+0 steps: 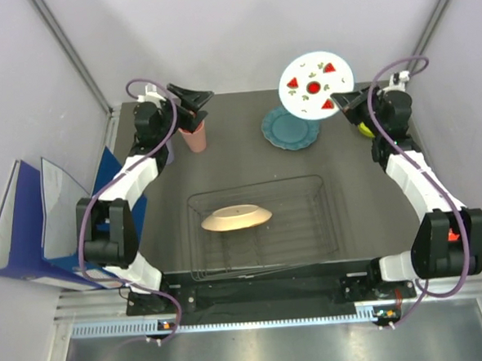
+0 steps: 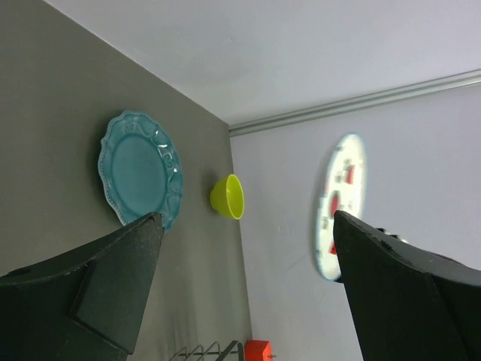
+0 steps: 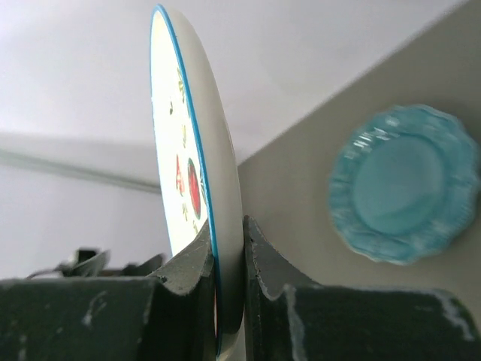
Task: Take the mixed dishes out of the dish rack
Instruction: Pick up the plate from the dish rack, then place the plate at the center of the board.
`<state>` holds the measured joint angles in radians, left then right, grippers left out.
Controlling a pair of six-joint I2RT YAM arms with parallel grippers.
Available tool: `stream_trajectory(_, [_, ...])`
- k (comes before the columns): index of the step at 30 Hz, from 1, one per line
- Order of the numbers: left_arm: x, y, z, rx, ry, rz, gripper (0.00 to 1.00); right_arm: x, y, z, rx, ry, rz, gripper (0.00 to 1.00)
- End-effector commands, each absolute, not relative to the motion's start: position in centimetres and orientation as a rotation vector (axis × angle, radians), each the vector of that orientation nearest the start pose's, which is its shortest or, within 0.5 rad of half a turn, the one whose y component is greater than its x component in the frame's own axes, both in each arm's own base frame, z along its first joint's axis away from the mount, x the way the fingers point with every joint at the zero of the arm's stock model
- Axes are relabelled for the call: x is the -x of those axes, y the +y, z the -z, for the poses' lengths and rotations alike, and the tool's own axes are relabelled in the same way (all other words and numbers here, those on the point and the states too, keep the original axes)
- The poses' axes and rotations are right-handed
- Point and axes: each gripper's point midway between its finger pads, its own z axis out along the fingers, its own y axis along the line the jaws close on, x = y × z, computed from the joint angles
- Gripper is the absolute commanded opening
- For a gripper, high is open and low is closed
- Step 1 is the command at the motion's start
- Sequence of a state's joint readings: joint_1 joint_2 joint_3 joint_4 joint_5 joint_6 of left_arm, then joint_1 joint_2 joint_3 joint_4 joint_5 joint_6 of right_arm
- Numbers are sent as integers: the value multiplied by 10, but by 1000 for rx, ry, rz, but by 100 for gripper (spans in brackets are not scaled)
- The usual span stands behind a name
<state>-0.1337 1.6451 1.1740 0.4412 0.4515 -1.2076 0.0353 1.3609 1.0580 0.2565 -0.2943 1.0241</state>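
**Q:** What is the state of each hand?

**A:** The right hand [image 3: 225, 233] is clamped on the rim of the white plate [image 1: 315, 84]. It holds the plate off the surface, beyond the far right corner of the rack [image 1: 309, 217]. The left hand [image 1: 195, 104] has its jaws apart and holds nothing. It hangs beyond the rack's far left corner, over the pink cup [image 1: 195, 139].

**Q:** What is the main hazard for the white plate?

**A:** The grip. The fingers pinch only a short part of the rim, and most of the plate stands clear of them. A fast swing or a hard stop can make the plate pivot between the pads or slide out.

**Q:** What hazards apply to set-down?

**A:** The teal plate [image 1: 291, 128] lies flat beyond the rack's far edge, just beside the held plate. A descent off line can land the white plate's edge on the teal rim, which leaves it tilted or pushes the teal plate away. The bowl [image 2: 228, 196] sits beyond the rack's far right corner, close to the right arm. A wide wrist sweep can knock it.

**Q:** Is there any hazard on the left side?

**A:** Yes. A low move by the left hand can tip the cup.

**Q:** What is left in the rack?

**A:** The peach plate [image 1: 235, 218] leans inside the rack, left of centre. It is not yet unloaded.
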Motion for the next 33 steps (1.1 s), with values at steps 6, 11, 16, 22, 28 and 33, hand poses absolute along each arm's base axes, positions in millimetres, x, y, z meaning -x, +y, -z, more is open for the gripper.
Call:
stream_trajectory(6, [-452, -162, -319, 536, 1615, 1279, 99, -423, 64, -281, -797, 1558, -888, 0])
stream_trajectory(11, [-445, -168, -308, 531, 1647, 1309, 99, -410, 38, -255, -910, 1507, -862, 0])
stream_trajectory(16, [-441, -164, -301, 548, 1652, 1293, 99, -400, 21, -221, -1009, 1525, -818, 0])
stream_trajectory(22, [-437, -166, -294, 548, 1659, 1305, 99, -388, 16, -185, -1070, 1583, -777, 0])
stream_trajectory(28, [-435, -168, -291, 544, 1657, 1329, 99, -379, 14, -158, -1112, 1647, -732, 0])
stream_trajectory(33, [-433, -169, -285, 553, 1665, 1342, 98, -378, 13, -142, -1137, 1676, -709, 0])
